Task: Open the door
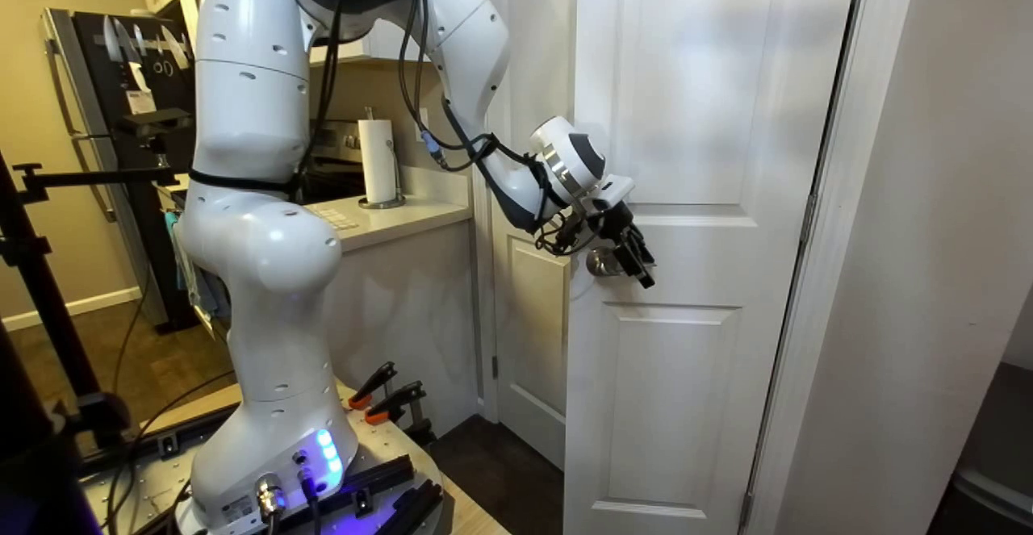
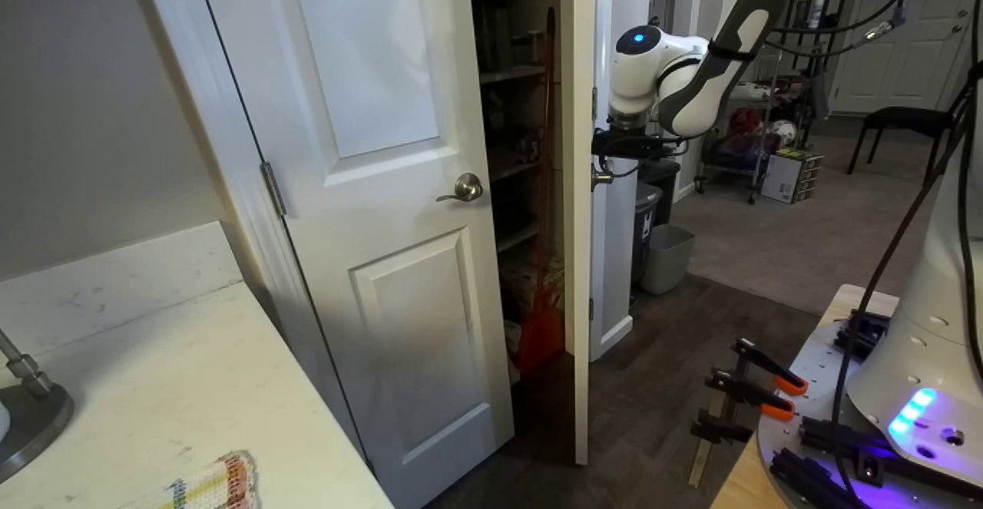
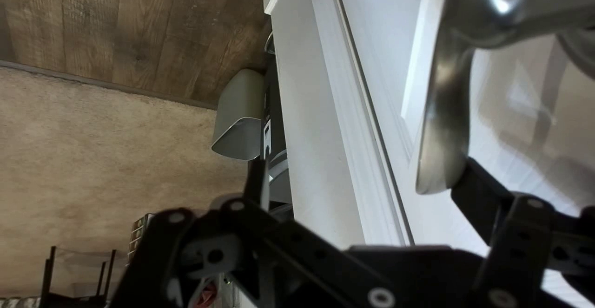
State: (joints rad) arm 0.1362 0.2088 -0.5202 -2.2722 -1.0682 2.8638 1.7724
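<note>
Around 10 o'clock in an exterior view lies a kitchen, with a dark-sided fridge (image 1: 149, 228) carrying knives (image 1: 113, 39) on that side and a paper towel roll (image 1: 377, 160) upright on a pale bench (image 1: 428, 211). Toward 3 o'clock there stands the door (image 1: 694, 261), tall, white and panelled, hinged along its 3 o'clock edge, and my arm (image 1: 468, 43) slopes down toward its lever handle (image 3: 446, 127) from 11 o'clock. In an exterior view it appears nearly edge-on and ajar, with shelves (image 2: 511, 74) and a red long-handled tool (image 2: 540, 336) showing in the gap between it and the matching white leaf (image 2: 376, 202) at 9 o'clock. My gripper (image 3: 365, 180) is spread wide beside the handle. Seen from my wrist, one finger (image 3: 254, 185) sits toward 7 o'clock and its partner toward 4 o'clock, with the tip of the lever between them, just beside the 4 o'clock finger; whether those two touch, I cannot tell. A grey bin (image 3: 239, 103) stands toward 10 o'clock of my wrist view, near the line where wooden floor (image 3: 135, 29) meets beige carpet (image 3: 116, 159).
</note>
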